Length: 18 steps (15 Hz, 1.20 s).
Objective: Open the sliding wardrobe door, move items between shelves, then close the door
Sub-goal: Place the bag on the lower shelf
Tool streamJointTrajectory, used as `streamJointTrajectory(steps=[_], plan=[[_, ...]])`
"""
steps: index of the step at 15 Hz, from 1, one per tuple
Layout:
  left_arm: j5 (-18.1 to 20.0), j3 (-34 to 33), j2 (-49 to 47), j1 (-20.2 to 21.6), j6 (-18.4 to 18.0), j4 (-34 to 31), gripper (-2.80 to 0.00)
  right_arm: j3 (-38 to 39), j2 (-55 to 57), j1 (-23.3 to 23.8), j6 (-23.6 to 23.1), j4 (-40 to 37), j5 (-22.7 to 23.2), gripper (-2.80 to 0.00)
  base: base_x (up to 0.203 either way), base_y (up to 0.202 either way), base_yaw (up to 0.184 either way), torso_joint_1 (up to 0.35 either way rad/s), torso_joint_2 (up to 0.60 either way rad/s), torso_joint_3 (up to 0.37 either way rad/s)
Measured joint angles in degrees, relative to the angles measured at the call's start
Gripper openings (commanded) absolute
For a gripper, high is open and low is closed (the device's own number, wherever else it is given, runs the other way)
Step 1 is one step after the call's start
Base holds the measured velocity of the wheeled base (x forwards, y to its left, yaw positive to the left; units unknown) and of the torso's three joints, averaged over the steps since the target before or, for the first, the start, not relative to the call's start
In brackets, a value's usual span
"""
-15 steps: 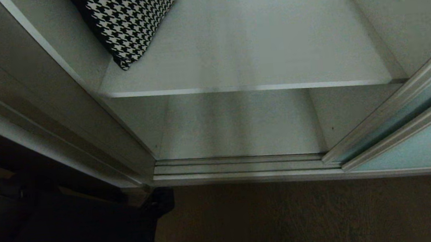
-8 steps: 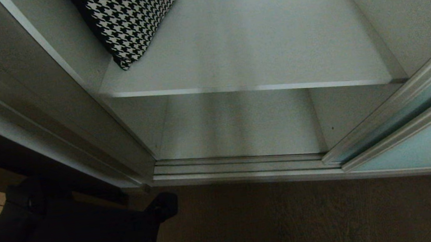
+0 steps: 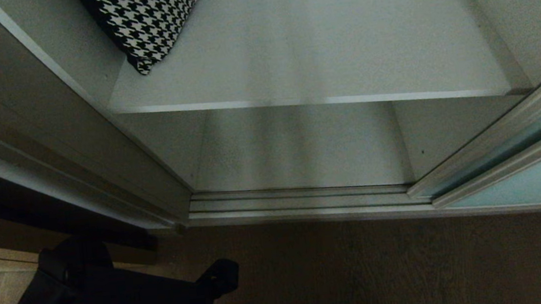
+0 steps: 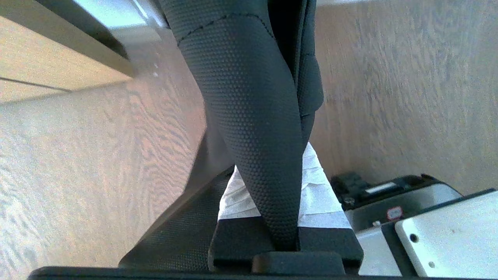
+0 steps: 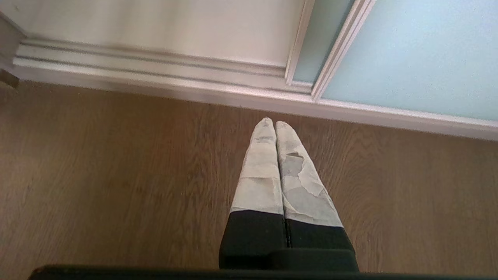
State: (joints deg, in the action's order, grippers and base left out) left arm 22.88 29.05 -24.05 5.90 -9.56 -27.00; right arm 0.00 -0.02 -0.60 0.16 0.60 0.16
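Left gripper (image 4: 307, 163) is clamping shut on a black bag (image 3: 117, 302), hanging low, left of the opening. Shelves (image 3: 320, 45) are lying ahead and to its right, running crosswise. Door (image 3: 523, 188) is sitting slid right. Right gripper (image 5: 275, 126) is closed and empty, and is nearer the door.

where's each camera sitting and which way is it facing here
Head view: on the robot's head, looking down into the open wardrobe at the shelves, a checked cushion and the floor track; a black bag shows low on the robot's left.
Left wrist view: behind the left gripper, shut on the black bag above the wooden floor.
Right wrist view: behind the shut right gripper, facing the floor, the track and the sliding wardrobe door.
Shared: head and right wrist views both show the track and door.
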Motion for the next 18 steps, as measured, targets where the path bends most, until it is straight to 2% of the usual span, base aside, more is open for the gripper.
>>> streamJointTrajectory(steps=[7, 10, 15, 18], plan=[[3.6, -1.0, -2.3, 0.0, -4.3, -0.2, -2.80, 0.0, 0.0, 0.0, 0.0, 0.0, 0.0, -2.80, 0.000, 0.000, 0.000, 0.001, 0.00, -0.197], [3.8, -1.0, -3.0, 0.0, -6.4, -1.9, -2.80, 0.0, 0.0, 0.0, 0.0, 0.0, 0.0, -2.80, 0.000, 0.000, 0.000, 0.004, 0.00, -0.193], [3.8, 0.3, -4.8, 0.1, -6.6, -1.7, -2.80, 0.0, 0.0, 0.0, 0.0, 0.0, 0.0, -2.80, 0.000, 0.000, 0.000, 0.002, 0.00, -0.043], [5.0, 1.3, -8.0, 0.0, -10.0, -1.4, -2.80, 0.0, 0.0, 0.0, 0.0, 0.0, 0.0, -2.80, 0.000, 0.000, 0.000, 0.000, 0.00, 0.000]])
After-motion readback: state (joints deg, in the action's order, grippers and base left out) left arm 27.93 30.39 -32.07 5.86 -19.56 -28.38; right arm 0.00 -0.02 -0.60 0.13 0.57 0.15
